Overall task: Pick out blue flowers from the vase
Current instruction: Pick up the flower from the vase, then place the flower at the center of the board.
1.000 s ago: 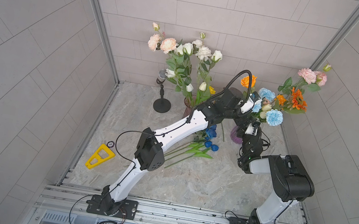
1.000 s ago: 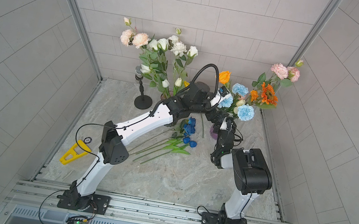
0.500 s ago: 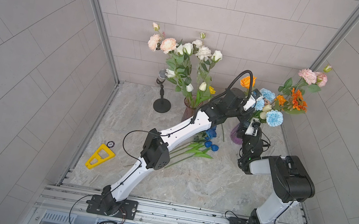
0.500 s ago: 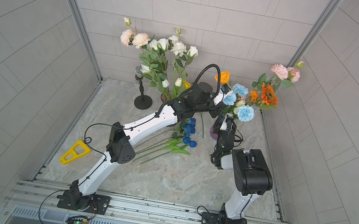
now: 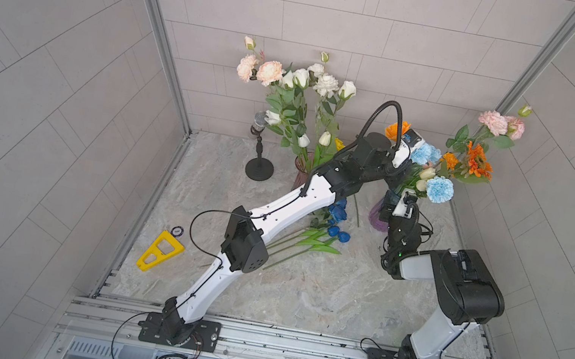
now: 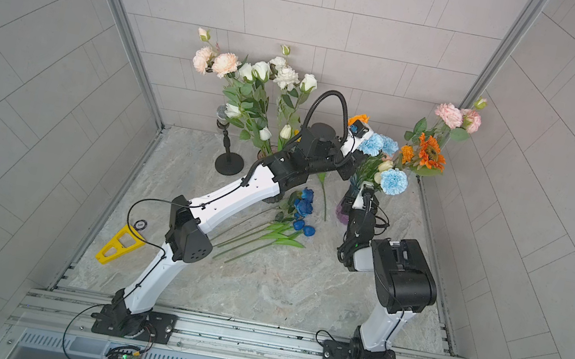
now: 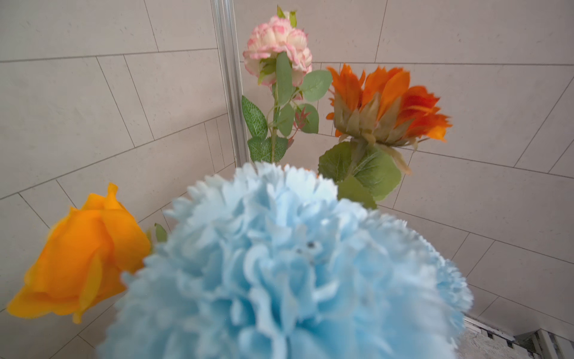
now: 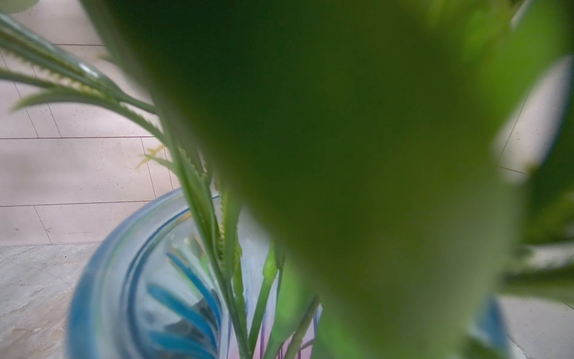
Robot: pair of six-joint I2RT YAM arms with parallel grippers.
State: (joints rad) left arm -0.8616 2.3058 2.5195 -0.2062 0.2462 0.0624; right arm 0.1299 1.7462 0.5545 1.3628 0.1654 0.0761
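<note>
Three pale blue carnations (image 5: pixel 439 189) (image 5: pixel 424 154) stand among other blooms in the blue-and-purple glass vase (image 5: pixel 375 218) at the back right. My left gripper (image 5: pixel 402 166) reaches into this bunch just under the leftmost one. In the left wrist view that carnation (image 7: pixel 279 264) fills the foreground and covers the shut jaws, so what they hold is hidden. Dark blue roses (image 5: pixel 338 211) and tulips (image 5: pixel 338 233) lie on the table beside the left arm. My right gripper (image 5: pixel 391 206) is at the vase's neck. The right wrist view shows only the rim (image 8: pixel 102 279), stems and a leaf.
An orange rose (image 7: pixel 80 258), an orange daisy-like bloom (image 7: pixel 388 102) and a pink carnation (image 7: pixel 278 49) share the vase. A second vase (image 5: pixel 301 173) of white and pink flowers stands at the back. So does a microphone stand (image 5: pixel 258 171). A yellow tool (image 5: pixel 161 250) lies front left.
My left arm has risen a little, lifting the leftmost pale blue carnation, and its gripper has shut. The right arm has not moved.
</note>
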